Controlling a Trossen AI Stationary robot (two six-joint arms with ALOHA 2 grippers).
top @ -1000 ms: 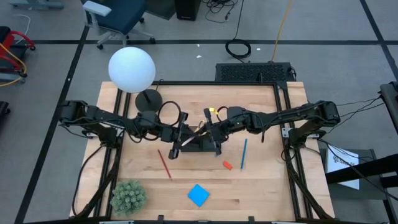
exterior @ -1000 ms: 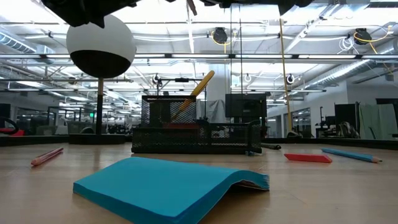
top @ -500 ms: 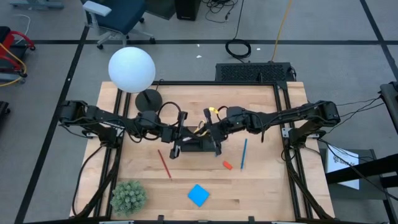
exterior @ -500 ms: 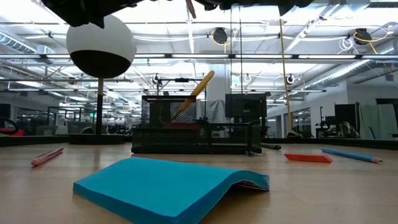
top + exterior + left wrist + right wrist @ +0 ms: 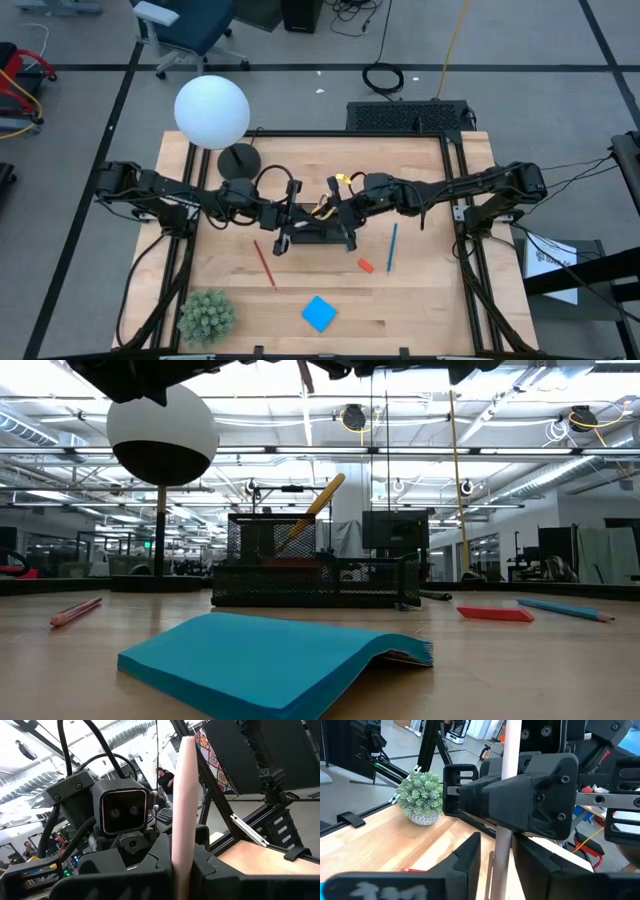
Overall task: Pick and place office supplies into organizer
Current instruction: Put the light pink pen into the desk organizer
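Above the black mesh organizer [image 5: 320, 234] my two grippers meet nose to nose. My left gripper [image 5: 182, 872] is shut on a pale pencil [image 5: 184, 795]. My right gripper [image 5: 496, 865] is open, one finger on each side of that pencil [image 5: 510, 750], with a gap showing beside it. A yellow handle [image 5: 316, 508] sticks up out of the organizer's tall compartment [image 5: 270, 538]. On the table lie a red pencil [image 5: 264, 263], a blue pencil [image 5: 392, 247], an orange-red eraser [image 5: 366, 265] and a blue note pad [image 5: 319, 313]. My left gripper pinches the pale pencil's shaft [image 5: 509, 780] between its two fingers. The fingers come level from the table's left side and lie across the pencil. The pencil stands roughly upright, lifted clear above the organizer, and its lower end [image 5: 304, 372] shows at the top of the low view.
A white globe lamp [image 5: 211, 111] on a round black base [image 5: 238, 161] stands at the far left. A green spiky plant [image 5: 206, 316] sits at the near left corner. Bare wood lies to the right of the blue pencil and along the near edge.
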